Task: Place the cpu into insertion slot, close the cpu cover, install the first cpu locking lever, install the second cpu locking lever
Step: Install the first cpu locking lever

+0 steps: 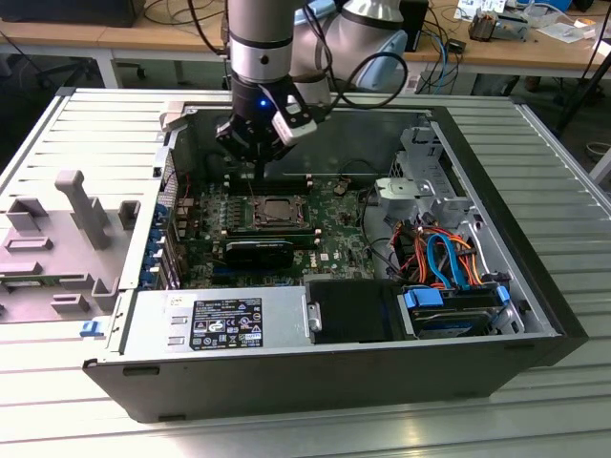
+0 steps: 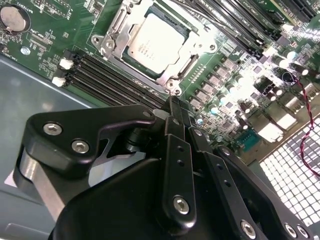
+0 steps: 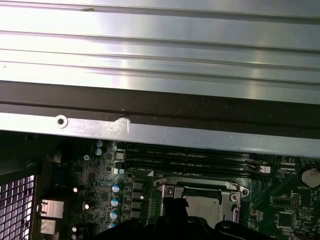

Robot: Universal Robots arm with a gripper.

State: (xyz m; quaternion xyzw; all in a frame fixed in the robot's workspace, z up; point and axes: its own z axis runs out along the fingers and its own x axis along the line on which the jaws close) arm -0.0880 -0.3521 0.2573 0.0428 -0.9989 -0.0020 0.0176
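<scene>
- Slatted metal table carries the open computer case, with cluttered workbenches behind.
- I see the cpu lying flat in its socket mid-motherboard, dull metal top up. It is nearly square, its edges parallel to the memory slots.
- The cpu cover lies down around it, its window framing the chip.
- My gripper hangs just beside the socket's corner, fingers pressed together with nothing between them.
- Orange and blue cables sit well apart, towards the exterior view's right.
- The power supply bears a black-and-white printed label.
</scene>
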